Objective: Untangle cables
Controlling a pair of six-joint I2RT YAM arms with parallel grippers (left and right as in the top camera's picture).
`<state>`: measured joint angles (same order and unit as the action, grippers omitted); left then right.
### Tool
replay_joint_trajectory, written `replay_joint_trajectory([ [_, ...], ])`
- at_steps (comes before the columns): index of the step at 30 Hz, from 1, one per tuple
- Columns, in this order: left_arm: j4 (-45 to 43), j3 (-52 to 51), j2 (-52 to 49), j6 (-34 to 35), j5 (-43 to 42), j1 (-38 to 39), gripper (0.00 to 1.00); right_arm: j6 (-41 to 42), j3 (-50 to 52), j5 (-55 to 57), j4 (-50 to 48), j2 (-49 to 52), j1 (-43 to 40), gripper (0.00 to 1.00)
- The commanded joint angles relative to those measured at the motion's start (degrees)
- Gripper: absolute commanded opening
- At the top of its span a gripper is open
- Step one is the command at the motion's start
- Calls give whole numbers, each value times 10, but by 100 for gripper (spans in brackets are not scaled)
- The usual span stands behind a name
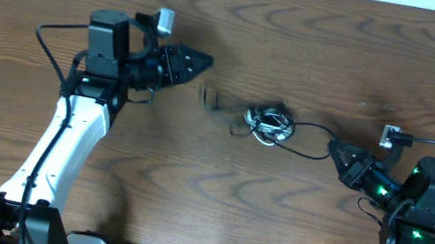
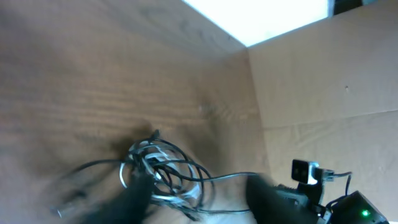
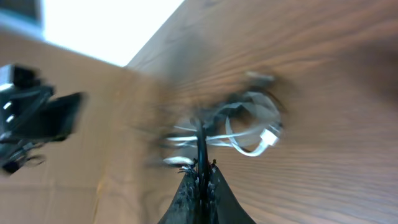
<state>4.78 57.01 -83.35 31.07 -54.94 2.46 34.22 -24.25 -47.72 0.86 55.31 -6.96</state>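
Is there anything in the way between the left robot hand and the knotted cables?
Nothing visible does. Mostly bare wooden table lies between the left gripper and the cables. The blurry bit beside the tangle looks like a loose cable end.

We find the tangled bundle of thin black and white cables (image 1: pixel 269 122) on the brown wooden table (image 1: pixel 270 230), near its middle. The left gripper (image 1: pixel 205 61) sits left of it and farther back, apart. The right gripper (image 1: pixel 334 147) sits to its right, with one thin black cable (image 3: pixel 200 140) running from the bundle into it.
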Motion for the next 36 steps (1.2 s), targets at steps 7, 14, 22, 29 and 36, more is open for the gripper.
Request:
replay_joint_trajectory([
  [7,19,4,6,-34,22,62,96,-17,-1,-57,-15,-2,-4,1],
  [14,113,4,3,53,186,133,97,-17,-1,-51,-15,11,-4,1],
  [22,167,1,-7,362,211,193,98,-17,-1,-34,-14,30,-4,1],
  [29,204,-14,-7,537,306,262,98,-17,-1,-32,-12,37,-4,1],
  [36,228,-17,-22,694,350,325,98,-17,-1,-21,-13,37,-4,1],
])
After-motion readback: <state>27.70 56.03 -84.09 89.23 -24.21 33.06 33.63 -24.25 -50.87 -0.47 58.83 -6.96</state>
